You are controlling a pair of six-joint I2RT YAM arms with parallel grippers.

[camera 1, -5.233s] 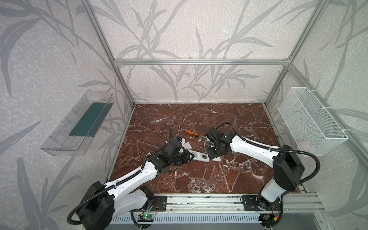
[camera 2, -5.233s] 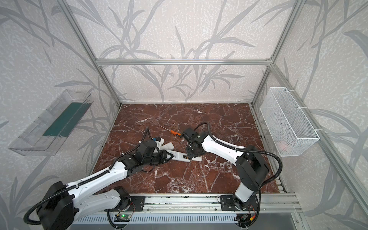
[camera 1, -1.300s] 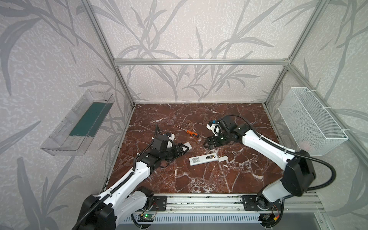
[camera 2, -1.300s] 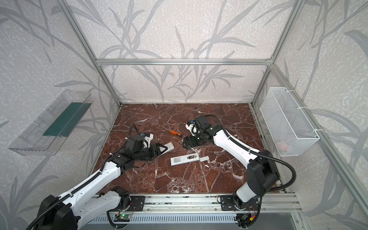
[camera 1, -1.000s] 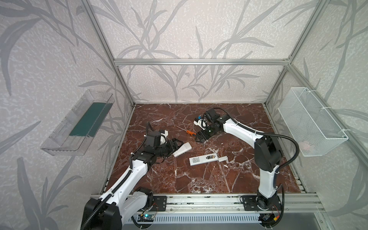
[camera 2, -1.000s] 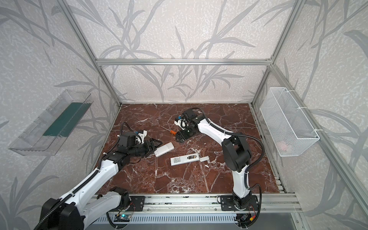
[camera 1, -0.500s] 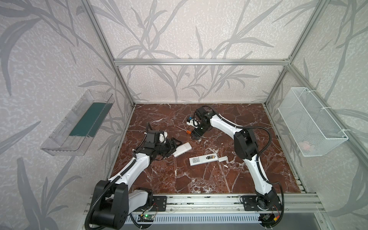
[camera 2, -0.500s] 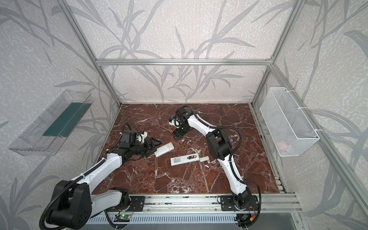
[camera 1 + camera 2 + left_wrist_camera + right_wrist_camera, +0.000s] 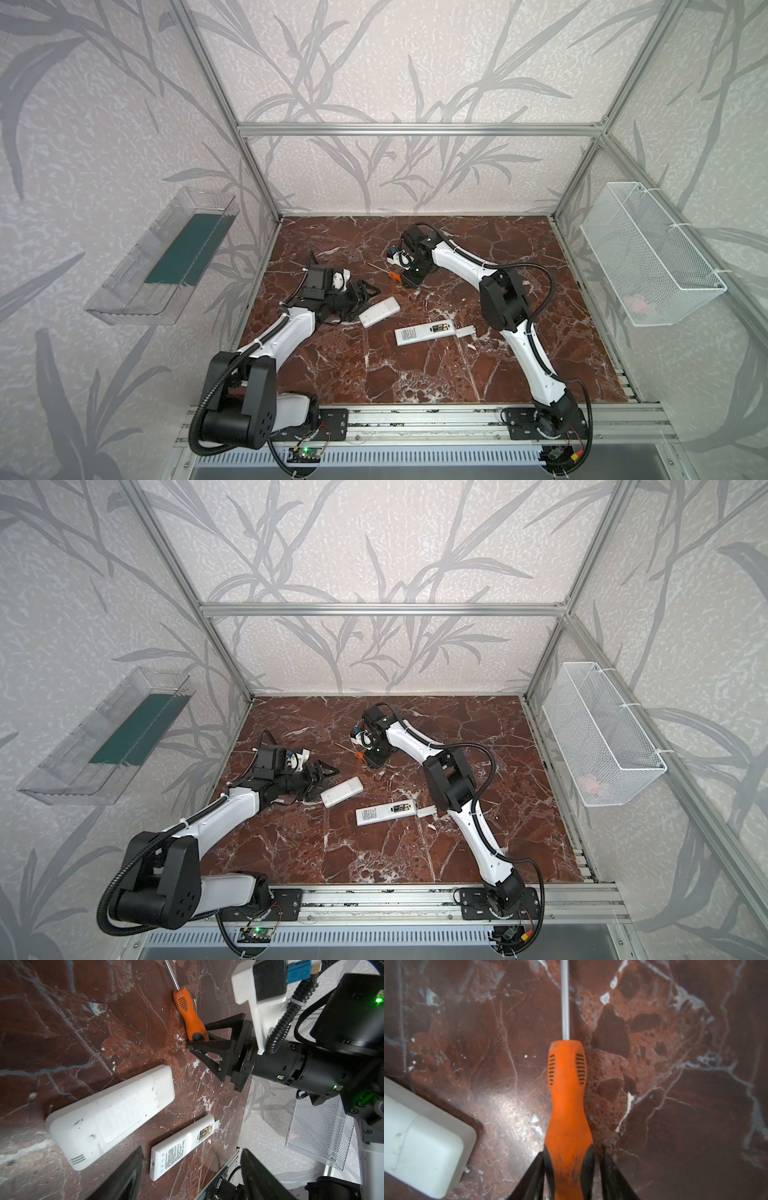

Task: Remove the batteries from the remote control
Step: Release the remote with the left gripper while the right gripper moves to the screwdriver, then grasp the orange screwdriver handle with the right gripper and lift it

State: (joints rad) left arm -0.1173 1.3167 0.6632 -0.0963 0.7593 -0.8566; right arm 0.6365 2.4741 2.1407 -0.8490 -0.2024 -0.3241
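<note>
Right end effector (image 9: 568,1167) grips the orange screwdriver (image 9: 565,1095), left end effector (image 9: 191,1153) gapes; batteries (image 9: 204,1133) dark, gold-marked, in remote (image 9: 176,1153).

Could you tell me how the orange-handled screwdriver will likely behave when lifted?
The orange-handled screwdriver looks rigid. The right gripper pinches its handle's rear end, so the far end may dip. Rounded, it could roll if released.
</note>
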